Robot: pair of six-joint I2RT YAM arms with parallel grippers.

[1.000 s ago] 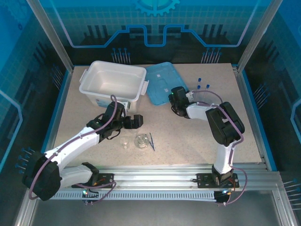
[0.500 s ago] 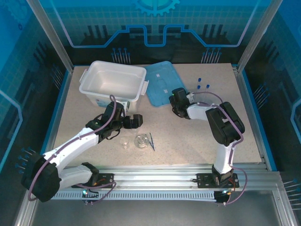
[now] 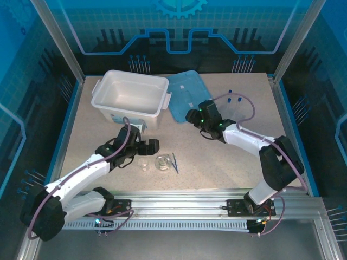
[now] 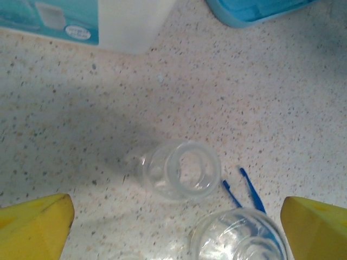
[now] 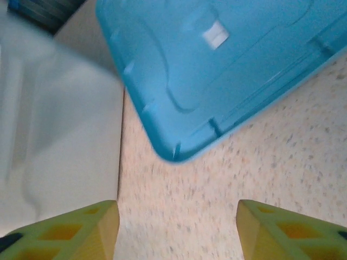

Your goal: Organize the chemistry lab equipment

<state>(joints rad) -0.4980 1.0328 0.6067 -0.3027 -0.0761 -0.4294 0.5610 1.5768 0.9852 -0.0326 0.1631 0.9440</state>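
Risk sits first at the left fingers (image 4: 173, 227). They are spread to full width and empty, and hover over a small glass beaker (image 4: 181, 170). A second, larger glass vessel (image 4: 238, 238) and the blue tweezers (image 4: 252, 189) lie just beside it.

Judgement: a descent from here could catch the neighbouring vessel with one finger and tip or roll it across the surface (image 3: 217, 157), dragging the tweezers along. Clear glass is smooth, so an off-centre pinch may let the beaker slip.

The right fingers (image 5: 181, 227) stand partly apart with nothing between them. They are over bare surface, close to the corner of the blue lid (image 5: 217, 70) and the wall of the white bin (image 5: 54, 135); no contact with either is visible.

Judgement: a sideways sweep here could shove the lid.

The blue-capped tubes (image 3: 234, 97) stand well apart at the far right. No equipment is in the bin yet.
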